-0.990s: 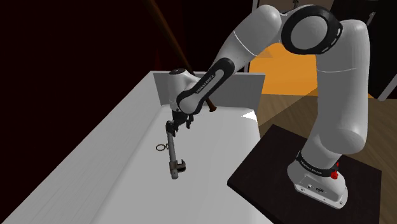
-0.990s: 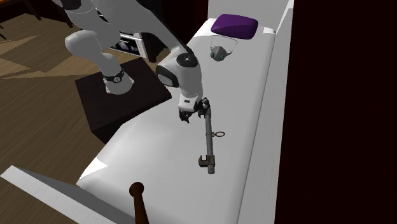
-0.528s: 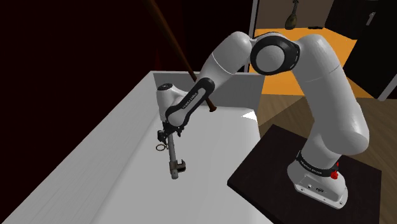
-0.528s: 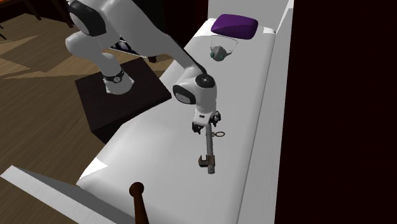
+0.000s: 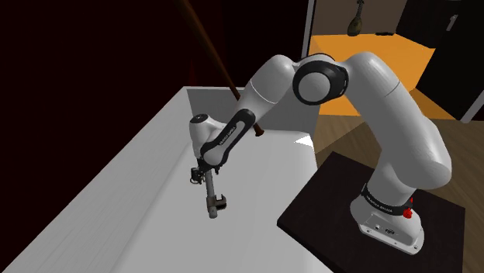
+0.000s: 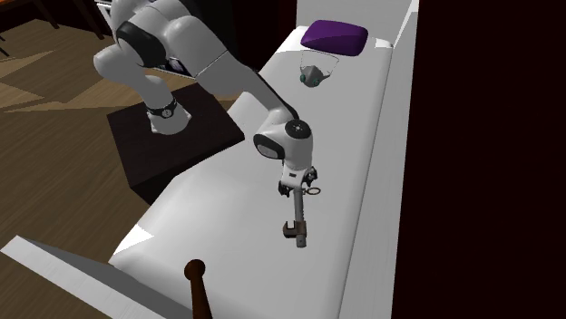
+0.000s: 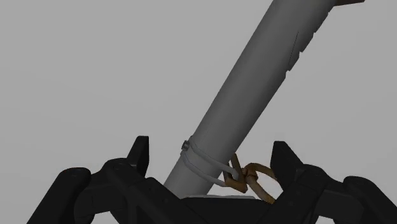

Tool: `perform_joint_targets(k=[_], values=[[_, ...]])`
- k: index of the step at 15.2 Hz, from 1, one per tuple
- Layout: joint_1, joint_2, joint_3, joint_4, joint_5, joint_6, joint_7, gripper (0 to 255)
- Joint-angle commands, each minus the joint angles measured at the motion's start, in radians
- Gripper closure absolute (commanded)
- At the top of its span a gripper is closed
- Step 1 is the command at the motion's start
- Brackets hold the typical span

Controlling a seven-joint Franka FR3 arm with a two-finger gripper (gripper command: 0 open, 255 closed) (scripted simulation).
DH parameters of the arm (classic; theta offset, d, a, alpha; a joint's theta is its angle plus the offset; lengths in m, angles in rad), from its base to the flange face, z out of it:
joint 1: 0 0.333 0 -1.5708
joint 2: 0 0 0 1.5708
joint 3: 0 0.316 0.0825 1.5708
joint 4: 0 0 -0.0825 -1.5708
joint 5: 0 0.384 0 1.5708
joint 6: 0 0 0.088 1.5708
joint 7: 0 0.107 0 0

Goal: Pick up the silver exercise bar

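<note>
The grey exercise bar (image 5: 209,195) lies on the white surface (image 5: 108,202) with a dark clamp at its near end. In the second exterior view the bar (image 6: 297,217) runs from under the hand toward the clamp. My gripper (image 5: 203,172) is down over the bar's upper part, seen too as the gripper (image 6: 295,188) beside a small ring (image 6: 312,191). In the wrist view the bar (image 7: 254,95) passes between the fingers of my gripper (image 7: 210,147), which stand apart on either side and are open. A wire loop and brown chain links (image 7: 248,175) hang from the bar near the right finger.
A purple cushion (image 6: 334,36) and a small grey-green object (image 6: 311,78) sit at the surface's far end. A brown post (image 6: 195,279) stands at the near end. A raised white wall (image 6: 381,136) runs along one long side. The dark stand (image 5: 357,225) is on a wooden floor.
The hand has travelled along the bar toward the ring and come down lower over it. The bar has not moved.
</note>
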Motion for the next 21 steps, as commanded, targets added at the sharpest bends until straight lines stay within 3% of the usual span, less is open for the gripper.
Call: perform_joint_targets(k=[1, 2, 3, 12, 21], values=[[0.003, 0.020, -0.003, 0.009, -0.003, 0.011, 0.001, 0], [0.003, 0.020, -0.003, 0.009, -0.003, 0.011, 0.001, 0], [0.003, 0.017, -0.003, 0.004, -0.003, 0.014, 0.002, 255], [0.003, 0.020, -0.003, 0.009, -0.003, 0.011, 0.001, 255], [-0.010, -0.077, 0.014, -0.021, 0.012, -0.055, -0.006, 255]])
